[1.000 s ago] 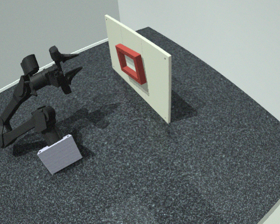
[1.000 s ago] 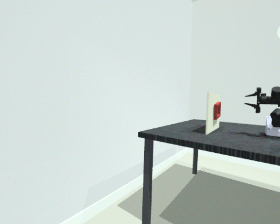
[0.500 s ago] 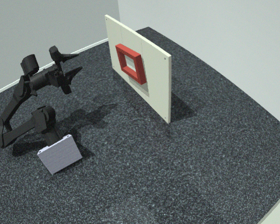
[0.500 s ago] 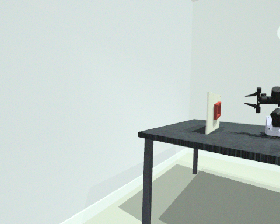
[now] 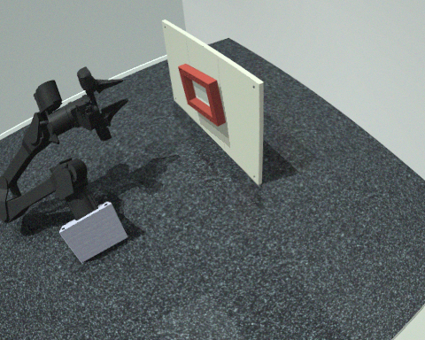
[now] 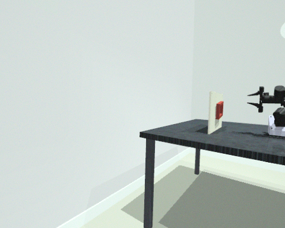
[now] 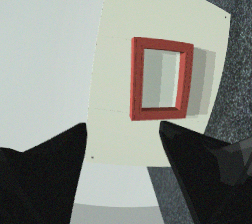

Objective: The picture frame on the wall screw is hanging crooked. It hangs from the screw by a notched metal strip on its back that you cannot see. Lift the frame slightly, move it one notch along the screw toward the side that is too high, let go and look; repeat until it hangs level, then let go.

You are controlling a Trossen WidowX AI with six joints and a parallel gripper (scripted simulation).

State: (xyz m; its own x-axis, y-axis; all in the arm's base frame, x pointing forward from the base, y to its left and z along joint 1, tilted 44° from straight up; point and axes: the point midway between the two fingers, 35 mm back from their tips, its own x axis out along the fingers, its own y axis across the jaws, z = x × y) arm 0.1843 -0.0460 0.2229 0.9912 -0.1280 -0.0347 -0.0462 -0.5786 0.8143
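The red picture frame [image 5: 215,104] [image 6: 218,111] [image 7: 136,80] hangs on the front of the cream board [image 5: 244,123] [image 6: 211,115] [image 7: 111,142]. It is tilted against the board's edges: in the top view its right side, nearer that camera, sits higher than its left. The screw and notched strip are hidden behind it. My gripper [image 5: 125,90] [image 6: 247,100] [image 7: 124,127] is open and empty, in front of the board and well short of it. In the wrist view, turned sideways, the frame lies above and right of the space between the fingertips.
The board stands upright on the dark speckled table [image 5: 296,243] [image 6: 243,142]. The arm's pale base [image 5: 94,234] [image 6: 282,131] is at the near left in the top view. Small screws mark the board's corners, and a wall rises behind the board.
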